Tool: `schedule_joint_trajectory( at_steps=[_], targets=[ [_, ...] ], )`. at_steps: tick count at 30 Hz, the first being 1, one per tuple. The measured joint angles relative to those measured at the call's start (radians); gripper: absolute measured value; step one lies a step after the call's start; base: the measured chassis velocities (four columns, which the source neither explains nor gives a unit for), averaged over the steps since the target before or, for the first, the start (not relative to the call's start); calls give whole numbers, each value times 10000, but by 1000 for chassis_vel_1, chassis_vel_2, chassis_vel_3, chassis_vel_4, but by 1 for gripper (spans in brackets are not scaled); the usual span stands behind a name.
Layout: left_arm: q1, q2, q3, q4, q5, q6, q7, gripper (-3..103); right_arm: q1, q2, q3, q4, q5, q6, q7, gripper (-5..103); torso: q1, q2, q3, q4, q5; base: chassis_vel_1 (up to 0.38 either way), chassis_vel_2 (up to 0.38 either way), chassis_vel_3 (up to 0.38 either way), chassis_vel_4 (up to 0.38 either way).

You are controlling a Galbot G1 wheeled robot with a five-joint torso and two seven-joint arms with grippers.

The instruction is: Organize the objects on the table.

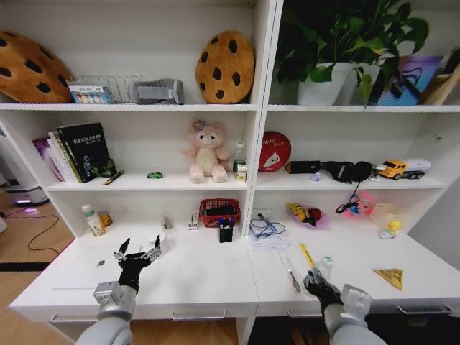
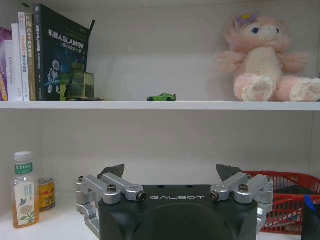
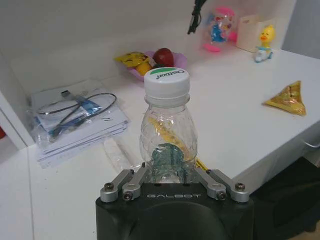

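My right gripper [image 1: 316, 279] is shut on a small clear bottle [image 1: 325, 266] with a white, green-striped cap, holding it upright at the white table's [image 1: 215, 280] front right. In the right wrist view the fingers [image 3: 131, 180] clamp the bottle [image 3: 167, 125] near its base. My left gripper [image 1: 136, 253] hovers open and empty over the table's left part. In the left wrist view its fingertips [image 2: 116, 170] stand wide apart, facing the shelves. A tiny green toy car [image 2: 161, 97] sits on the shelf [image 1: 154, 175]. A dark pen [image 1: 113, 177] lies by the books.
A red basket [image 1: 219, 210], a paper stack with cables [image 1: 267, 233] and a pink fruit bowl [image 1: 305, 215] line the back of the desk. A tea bottle [image 1: 92, 221] and a can [image 1: 106, 218] stand at back left. A gold triangular packet [image 1: 392, 277] lies front right.
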Motion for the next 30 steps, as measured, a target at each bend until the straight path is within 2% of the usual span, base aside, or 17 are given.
schedule_joint_trajectory(
  at_steps=[1, 3, 6, 7, 8, 9, 10, 11, 12, 14, 15, 17, 19, 21, 23, 25, 30],
  targets=[
    [0, 0, 0, 0, 0, 0, 0, 100, 0, 0, 0, 0, 0, 0, 0, 25, 0, 0, 0, 0, 0, 0, 0, 0, 0],
    [0, 0, 1, 0, 0, 0, 2, 100, 133, -67, 16, -1, 639, 211, 545, 25, 0, 0, 0, -1, 1, 0, 0, 0, 0],
    [-1, 0, 2, 0, 0, 0, 2, 100, 651, 71, -185, -7, 2477, 516, 1504, 25, 1, 0, 1, 2, 3, 0, 0, 0, 0],
    [-1, 0, 2, 0, 0, 0, 2, 100, 651, 71, -185, -7, 2477, 516, 1504, 25, 1, 0, 1, 2, 3, 0, 0, 0, 0],
    [0, 0, 3, 0, 0, 0, 2, 100, 831, 199, -257, -9, 3225, 622, 1870, 25, 1, -1, 1, 2, 4, 0, 0, 0, 0],
    [0, 0, 3, 0, 0, 0, 2, 100, 831, 199, -257, -9, 3225, 622, 1870, 25, 1, -1, 1, 2, 4, 0, 0, 0, 0],
    [-1, 0, 3, 0, 0, 0, 1, 100, 943, 297, -280, -11, 3802, 725, 2103, 25, 2, -1, 2, 2, 3, 0, 0, 0, 0],
    [0, 0, 3, 0, 0, 0, 1, 100, 1241, 474, -295, -13, 4882, 1024, 2613, 25, 1, 0, 1, -2, 3, 0, 0, 0, 0],
    [0, 0, 3, 0, 0, 0, 1, 100, 1241, 474, -295, -13, 4882, 1024, 2613, 25, 1, 0, 1, -2, 3, 0, 0, 0, 0],
    [0, 0, 3, 0, 0, 0, 0, 100, 1813, 744, -277, -15, 6402, 1743, 3321, 25, 1, -1, 1, 4, 3, 0, 0, 0, 0],
    [0, 0, 3, 0, 0, 0, 0, 100, 1813, 744, -277, -15, 6402, 1743, 3321, 25, 1, -1, 1, 4, 3, 0, 0, 0, 0],
    [0, 0, 3, 0, 0, 0, -1, 100, 1917, 1184, -197, -17, 7138, 2063, 3433, 25, 2, -1, 1, 2, 2, 0, 0, 0, 0],
    [0, 0, 3, 0, 0, 0, -1, 100, 1901, 1313, -197, -19, 7227, 2134, 3438, 25, 2, -1, 2, 1, 2, 0, 0, 0, 0],
    [0, 0, 4, 0, 0, 0, -1, 100, 1713, 1937, -234, -252, 7334, 2335, 3438, 25, 2, 0, 1, 0, 1, 0, 0, 0, 0],
    [0, 0, 4, 0, 0, 0, -2, 100, 1659, 2078, -234, -360, 7327, 2370, 3438, 25, 1, -1, 1, 0, 3, 0, 0, 0, 0],
    [0, 0, 4, 0, 0, 0, -2, 100, 1396, 2538, -233, -935, 7120, 2663, 3420, 25, 1, 0, 1, 0, 2, 0, 0, 0, 0],
    [0, 0, 4, 0, 0, 0, -2, 100, 1241, 3026, -26, -1869, 6768, 2721, 3388, 25, 1, 0, 1, 0, 3, 0, 0, 0, 0]
  ],
)
